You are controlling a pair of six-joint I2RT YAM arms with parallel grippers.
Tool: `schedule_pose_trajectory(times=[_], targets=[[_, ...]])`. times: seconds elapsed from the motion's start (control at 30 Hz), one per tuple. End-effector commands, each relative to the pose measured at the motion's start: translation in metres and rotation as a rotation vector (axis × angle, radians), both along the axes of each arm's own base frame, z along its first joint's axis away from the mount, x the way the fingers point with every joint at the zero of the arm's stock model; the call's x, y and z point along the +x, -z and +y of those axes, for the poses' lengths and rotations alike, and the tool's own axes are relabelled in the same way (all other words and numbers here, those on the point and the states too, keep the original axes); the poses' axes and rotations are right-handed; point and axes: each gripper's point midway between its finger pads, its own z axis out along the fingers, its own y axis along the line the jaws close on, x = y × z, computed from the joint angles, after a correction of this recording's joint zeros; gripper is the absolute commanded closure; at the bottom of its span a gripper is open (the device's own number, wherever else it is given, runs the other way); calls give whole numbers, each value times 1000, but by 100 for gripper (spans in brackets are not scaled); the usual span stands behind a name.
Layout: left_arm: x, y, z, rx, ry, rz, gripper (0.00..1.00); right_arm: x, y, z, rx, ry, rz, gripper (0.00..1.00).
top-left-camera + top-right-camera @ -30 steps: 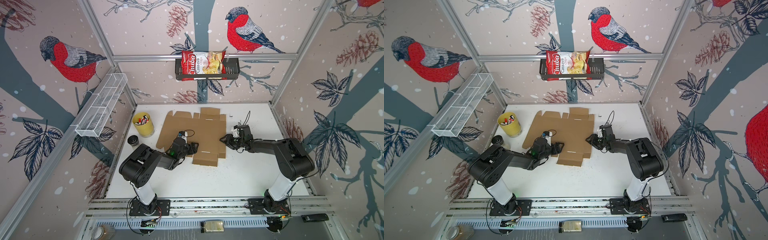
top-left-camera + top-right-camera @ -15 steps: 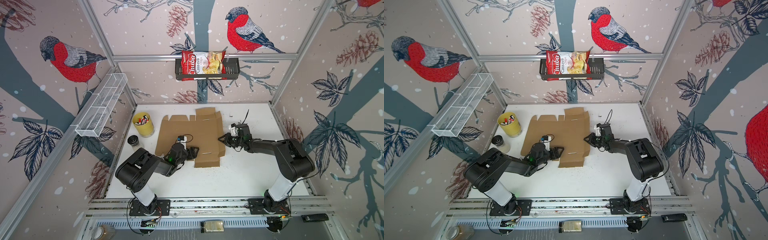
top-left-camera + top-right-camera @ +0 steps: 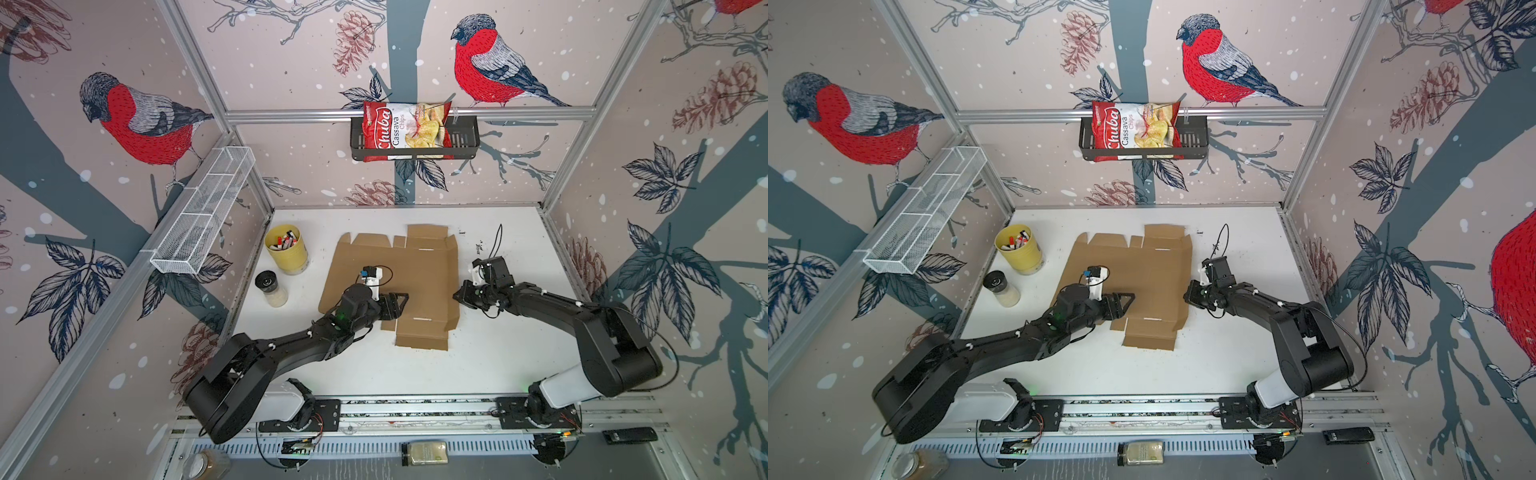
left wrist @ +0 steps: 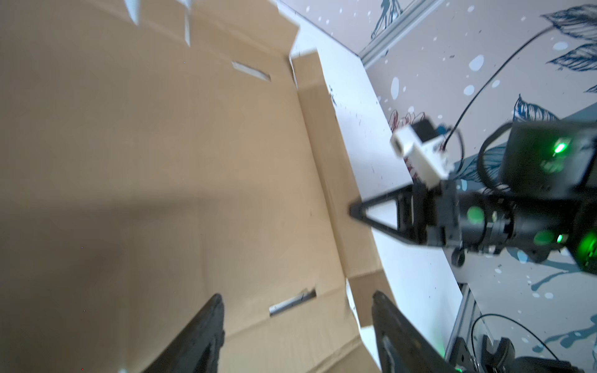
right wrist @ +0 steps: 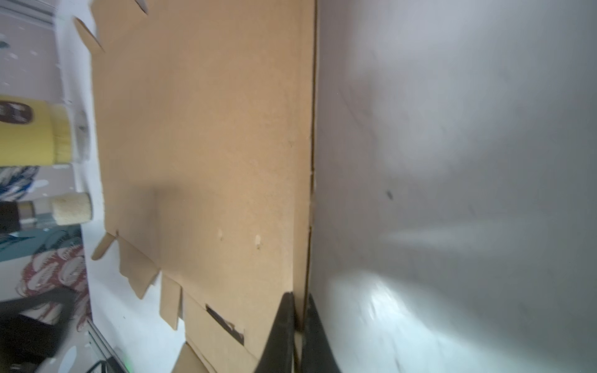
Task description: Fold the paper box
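Top view: the paper box (image 3: 399,274), a flat brown sheet with its flaps unfolded, lies mid-way across the table (image 3: 478,365). The left gripper (image 3: 397,305) sits over its near-left part, jaws spread, holding nothing. The right gripper (image 3: 457,296) is at the sheet's right edge.

Left wrist cam: spread jaws frame a slot by the near-right corner.

Right wrist cam: jaws pinch the thin right-side flap.

Risk, prob.: the shallow grip slips, or lifting w/o the left arm pinning drags the whole sheet instead of creasing it.
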Motion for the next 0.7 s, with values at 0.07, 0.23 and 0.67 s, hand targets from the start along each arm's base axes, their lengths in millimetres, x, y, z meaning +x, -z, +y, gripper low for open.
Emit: schedule_pose_trajectory(times=[0.07,0.23,0.67], targets=[[10,-1,16,130,-43,-45,27,-27,8,-26,-57,37,63,93],[18,4,8,126,-26,-49,27,-22,-5,-35,24,73,37,78],[52,14,-19,132,40,-31,27,29,-19,-65,132,211,-51,30]])
